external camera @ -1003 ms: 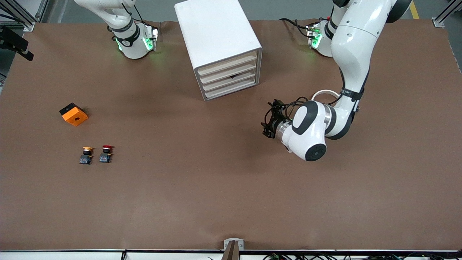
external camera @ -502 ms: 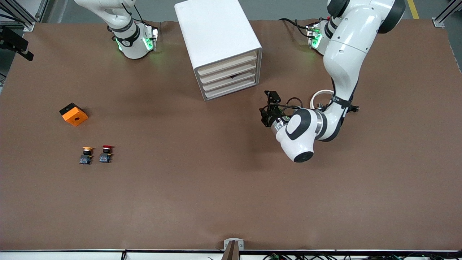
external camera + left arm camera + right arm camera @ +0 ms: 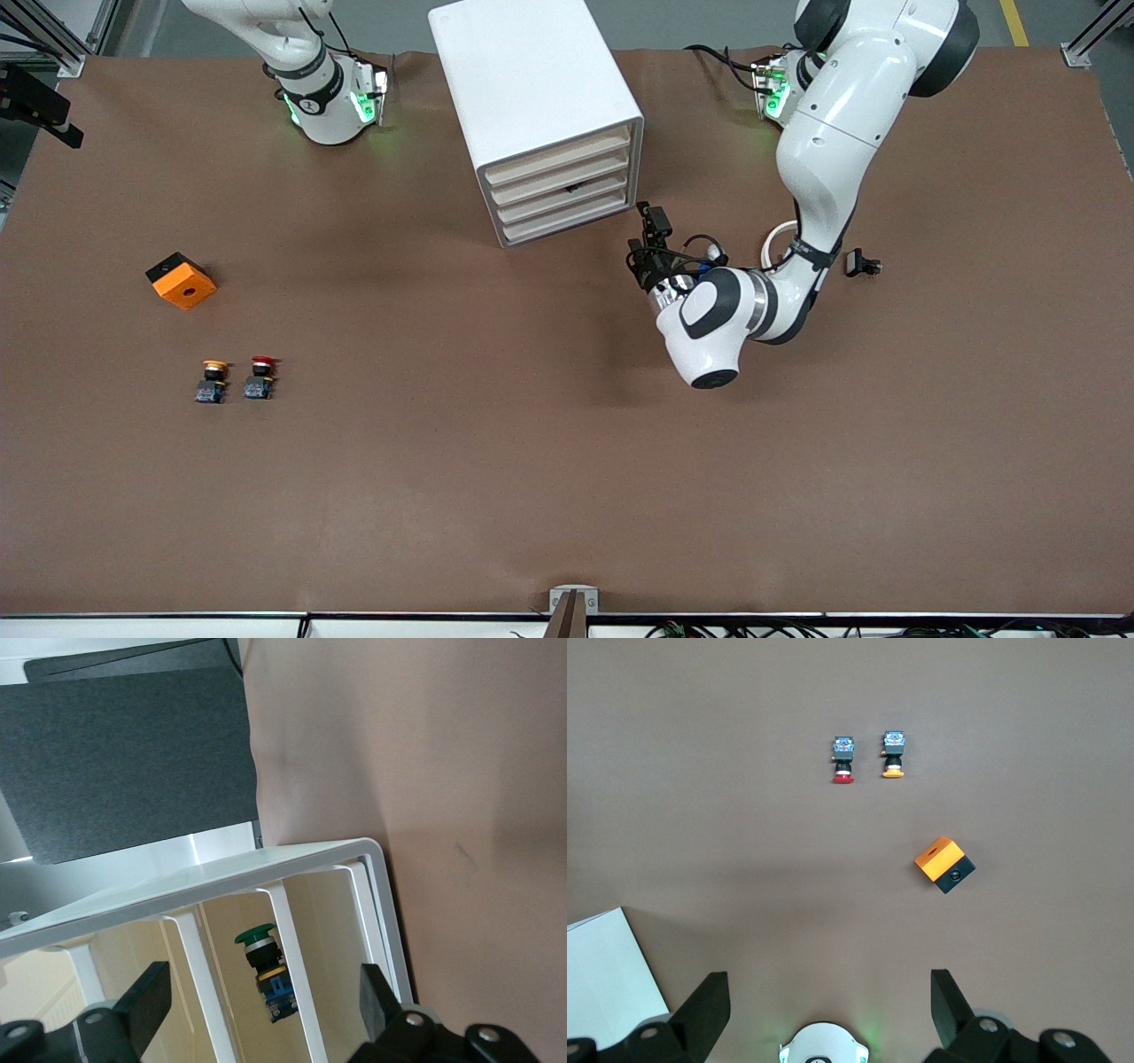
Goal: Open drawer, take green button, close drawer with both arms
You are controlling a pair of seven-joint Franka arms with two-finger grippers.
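While the green-capped button is seen inside the cabinet, the left end effector, fingers spread and empty, is held beside the cabinet's front corner; bare bench surrounds it.

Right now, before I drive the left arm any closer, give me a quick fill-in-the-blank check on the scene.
1. The left gripper hangs by the cabinet front with its fingers ____.
2. Inside the cabinet, the button has a ____ cap.
3. On the table, the yellow-capped button stands beside the ____-capped one.
4. The orange block lies toward the ____ arm's end of the table.

Missing words: open; green; red; right
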